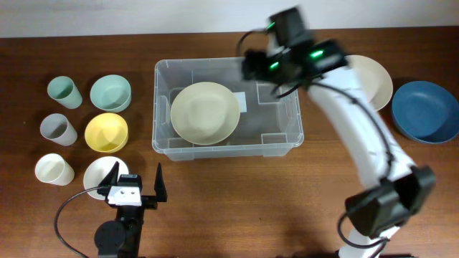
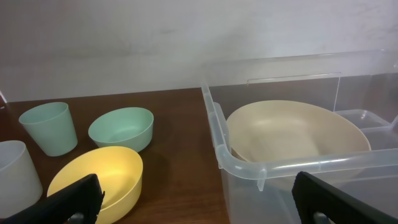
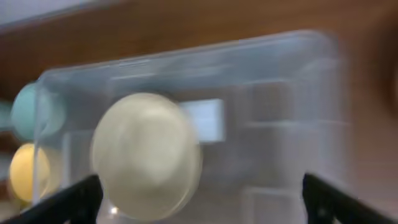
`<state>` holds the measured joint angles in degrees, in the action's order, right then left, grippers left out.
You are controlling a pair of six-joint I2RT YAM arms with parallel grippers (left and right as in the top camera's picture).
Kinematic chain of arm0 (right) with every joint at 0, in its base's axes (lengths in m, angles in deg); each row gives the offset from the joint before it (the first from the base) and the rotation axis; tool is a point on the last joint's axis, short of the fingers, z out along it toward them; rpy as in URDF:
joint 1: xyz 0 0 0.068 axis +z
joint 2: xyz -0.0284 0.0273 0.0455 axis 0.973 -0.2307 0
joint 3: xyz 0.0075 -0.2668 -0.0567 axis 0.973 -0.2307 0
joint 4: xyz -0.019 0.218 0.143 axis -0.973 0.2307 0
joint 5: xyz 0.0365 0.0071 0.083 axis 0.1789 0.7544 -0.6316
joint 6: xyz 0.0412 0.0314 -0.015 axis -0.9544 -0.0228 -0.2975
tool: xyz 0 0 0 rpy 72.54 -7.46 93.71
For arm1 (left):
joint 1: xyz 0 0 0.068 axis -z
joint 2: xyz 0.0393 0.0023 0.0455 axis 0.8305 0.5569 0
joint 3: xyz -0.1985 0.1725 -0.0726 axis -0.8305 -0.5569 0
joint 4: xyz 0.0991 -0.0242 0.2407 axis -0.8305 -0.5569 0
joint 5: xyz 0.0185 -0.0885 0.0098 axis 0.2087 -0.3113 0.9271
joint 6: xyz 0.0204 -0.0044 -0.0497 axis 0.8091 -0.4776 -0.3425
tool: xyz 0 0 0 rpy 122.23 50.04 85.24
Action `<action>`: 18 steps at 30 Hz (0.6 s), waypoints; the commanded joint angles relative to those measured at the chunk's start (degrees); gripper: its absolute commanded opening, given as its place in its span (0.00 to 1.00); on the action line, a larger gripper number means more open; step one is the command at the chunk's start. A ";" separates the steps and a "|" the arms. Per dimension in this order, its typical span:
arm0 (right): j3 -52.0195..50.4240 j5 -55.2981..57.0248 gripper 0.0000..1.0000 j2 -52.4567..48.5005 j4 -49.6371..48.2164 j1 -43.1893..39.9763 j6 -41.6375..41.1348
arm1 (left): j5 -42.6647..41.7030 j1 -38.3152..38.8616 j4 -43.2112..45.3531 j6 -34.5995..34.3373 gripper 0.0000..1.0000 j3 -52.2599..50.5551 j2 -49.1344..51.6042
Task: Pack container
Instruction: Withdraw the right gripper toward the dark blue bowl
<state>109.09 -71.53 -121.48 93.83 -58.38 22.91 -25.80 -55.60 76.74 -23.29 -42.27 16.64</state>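
Right gripper (image 3: 208,199) spread above container (image 1: 226,152), left gripper (image 1: 136,179) spread; cream plate (image 1: 205,112) packed; nine-o'clock bowls (image 1: 107,132), cups (image 1: 57,129), three-o'clock plates (image 1: 423,111) unpacked.

We see the container (image 1: 229,148) open on top. The cream plate (image 1: 205,112) fills its left half and the right half of the floor is bare, but the right gripper (image 1: 262,68) hangs over the far right corner. Close-packed cups (image 1: 57,129) and bowls (image 1: 107,132) block the left side, with the left gripper (image 1: 134,188) just beside them. There is open tabletop (image 1: 251,201) along the near wall.
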 commanded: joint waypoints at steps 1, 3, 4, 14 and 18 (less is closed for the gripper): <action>7.52 11.96 0.99 1.79 6.56 -8.41 -2.12 | 0.17 -0.35 -0.44 -0.33 0.99 -0.15 -0.39; 8.90 11.85 0.99 1.79 10.27 -13.62 -4.76 | 0.17 -0.35 -0.44 -0.33 0.99 -0.15 -0.39; 8.92 11.82 0.99 1.79 11.82 -16.31 -6.36 | 0.17 -0.35 -0.44 -0.33 0.99 -0.15 -0.39; 4.96 8.07 0.99 -0.70 17.05 -43.01 -13.60 | 0.17 -0.35 -0.44 -0.33 1.00 -0.15 -0.39; 1.88 5.44 0.99 -2.91 16.13 -50.21 -13.97 | 0.17 -0.35 -0.44 -0.33 0.99 -0.15 -0.39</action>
<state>113.46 -63.36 -122.18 110.40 -105.20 10.43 -25.80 -55.60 76.76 -23.29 -42.27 16.64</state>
